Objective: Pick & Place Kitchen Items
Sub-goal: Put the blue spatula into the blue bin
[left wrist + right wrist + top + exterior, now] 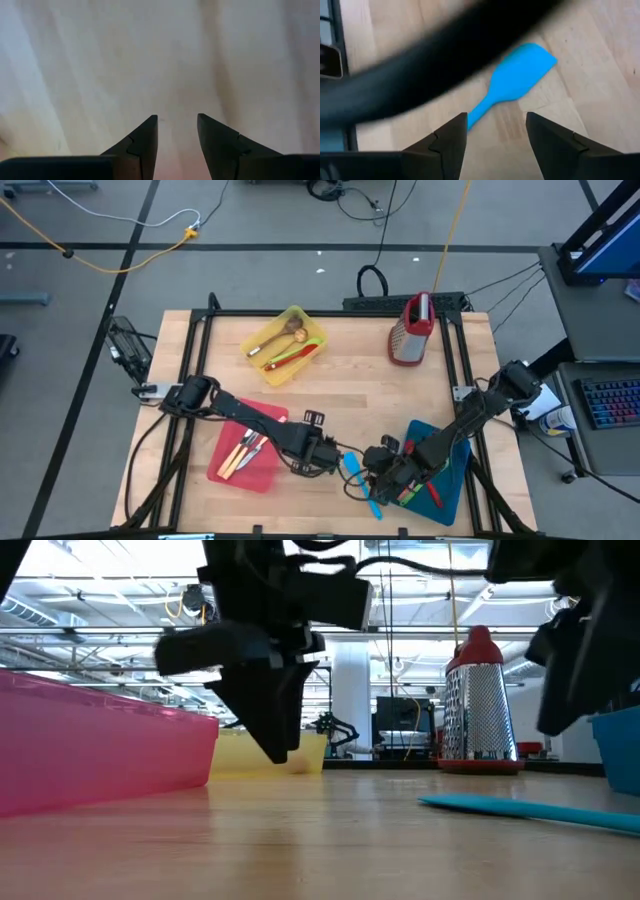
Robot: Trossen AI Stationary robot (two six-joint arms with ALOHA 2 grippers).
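- Left claw parted, empty, low over bare worktop.
- Right claw half open, empty, above the blue spatula; handle partly hidden by a dark blurred cable.
- Beyond: utensils in pink tray and yellow tray, hard to distinguish.

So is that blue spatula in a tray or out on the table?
Out. The blue spatula lies flat on the bare wooden table, beside the blue tray, under the open right gripper.
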